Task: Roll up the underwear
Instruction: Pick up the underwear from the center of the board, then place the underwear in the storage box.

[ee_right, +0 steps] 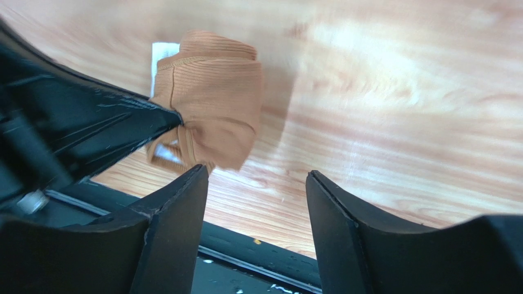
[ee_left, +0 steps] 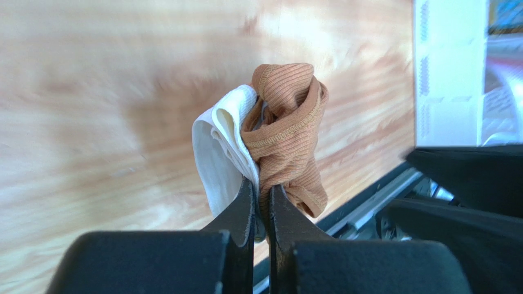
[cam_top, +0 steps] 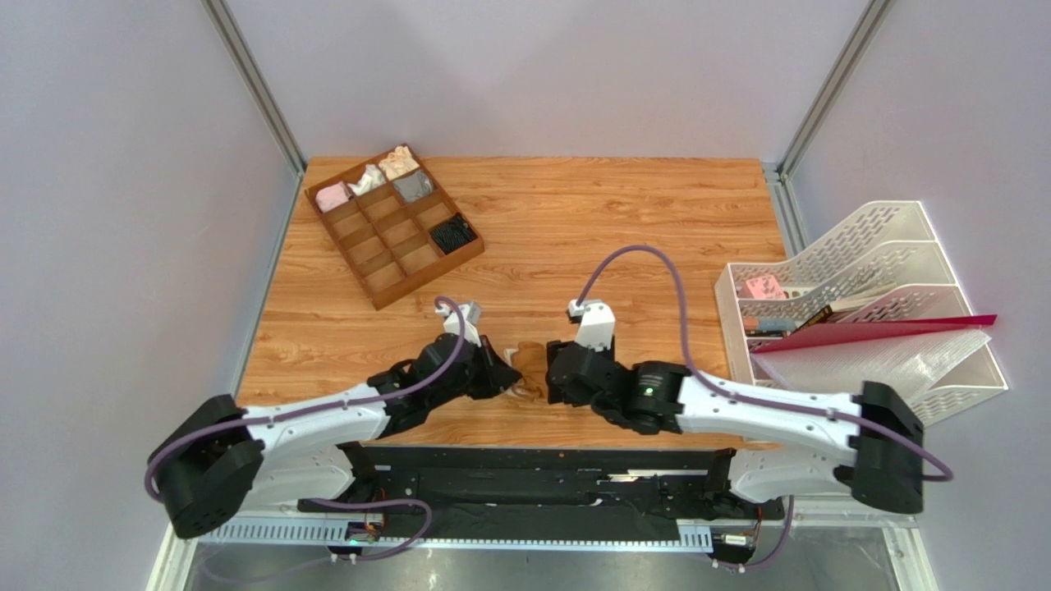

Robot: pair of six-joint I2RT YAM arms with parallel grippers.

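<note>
Underwear near table front edge — clamped in left jaws.

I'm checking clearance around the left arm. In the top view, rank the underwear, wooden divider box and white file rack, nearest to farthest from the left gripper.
1. The underwear, pinched in the left gripper itself.
2. The wooden divider box, back and to the left.
3. The white file rack, far over on the right.

Left jaws together, right jaws apart
</note>
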